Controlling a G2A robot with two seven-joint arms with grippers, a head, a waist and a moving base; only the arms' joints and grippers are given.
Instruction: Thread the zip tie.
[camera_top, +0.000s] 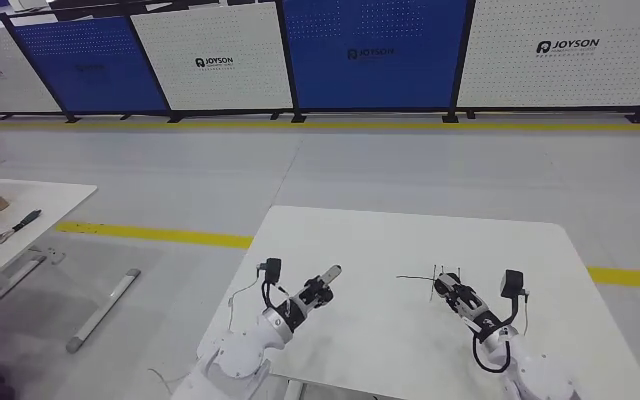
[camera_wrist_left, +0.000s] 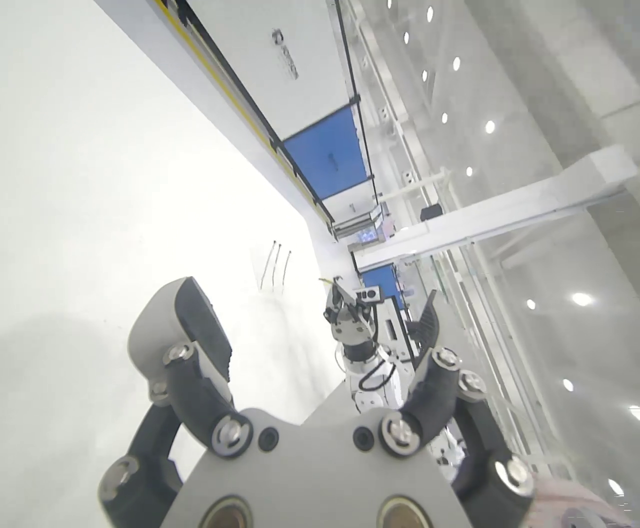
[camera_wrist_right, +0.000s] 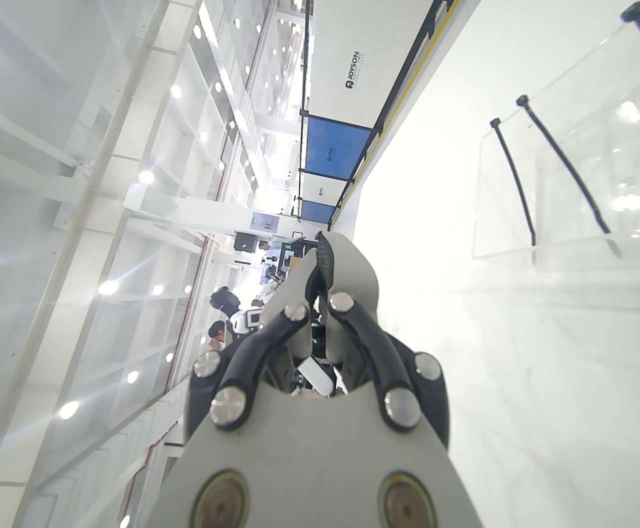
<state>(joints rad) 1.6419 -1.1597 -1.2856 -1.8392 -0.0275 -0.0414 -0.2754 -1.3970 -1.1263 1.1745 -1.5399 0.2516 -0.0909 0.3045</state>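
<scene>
My right gripper (camera_top: 443, 283) hovers over the right half of the white table (camera_top: 400, 240), shut on a thin black zip tie (camera_top: 415, 277) that sticks out to the left of its tips. In the right wrist view the fingers (camera_wrist_right: 325, 260) are pressed together. Three more black zip ties (camera_wrist_left: 275, 265) stand in a clear acrylic holder (camera_wrist_right: 500, 240) just beside that gripper; two of them (camera_wrist_right: 515, 185) show close up. My left gripper (camera_top: 328, 275) is over the left half of the table, open and holding nothing (camera_wrist_left: 320, 320), pointing toward the right gripper (camera_wrist_left: 342, 300).
The table's far edge (camera_top: 400, 210) borders an open floor with a yellow line. Blue and white partition panels (camera_top: 375, 55) stand at the back. Another white table (camera_top: 40, 200) sits to the far left.
</scene>
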